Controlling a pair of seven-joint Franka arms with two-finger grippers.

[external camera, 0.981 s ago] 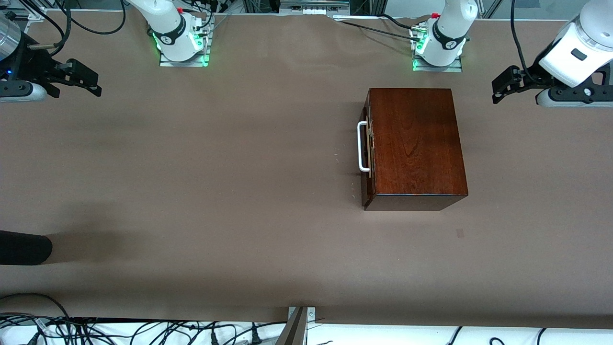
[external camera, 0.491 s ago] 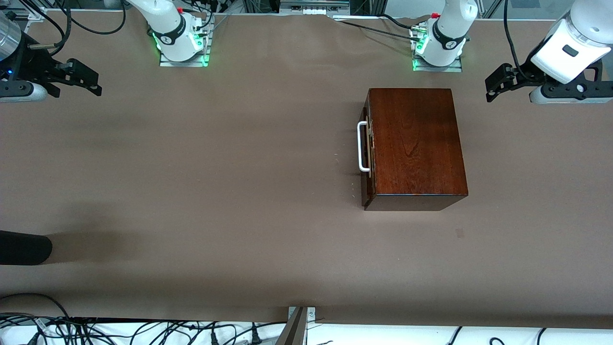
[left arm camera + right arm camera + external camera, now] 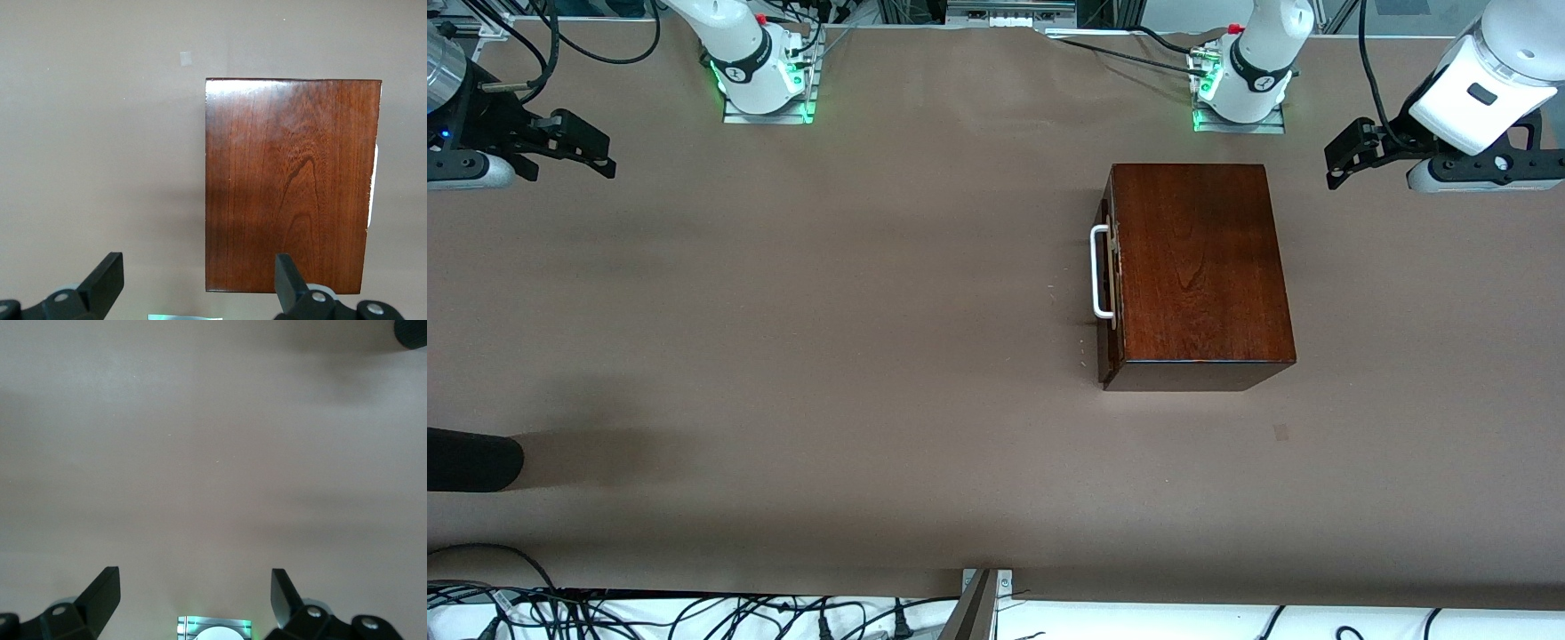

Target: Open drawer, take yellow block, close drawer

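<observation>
- The left gripper (image 3: 1343,164) hung wide open and empty over the table's (image 3: 871,311) left-arm end, beside the box (image 3: 1199,267).
- The right gripper (image 3: 591,147), equally wide, waited at the opposite end.
- The drawer (image 3: 1110,280) was shut, the yellow block unseen; its stiff white handle (image 3: 1099,272) looked the surest hold.

Brown table cover (image 3: 854,311), plain, faint creases across it. Small pale square mark (image 3: 1281,433) on the cover, nearer the front camera than the wooden box; same mark (image 3: 186,59) seen from the left wrist. Black rounded object (image 3: 471,460) at the right arm's end, cut off by the frame. Tangle of black cables (image 3: 694,613) along the near edge. Metal bracket (image 3: 985,587) at mid near edge.
</observation>
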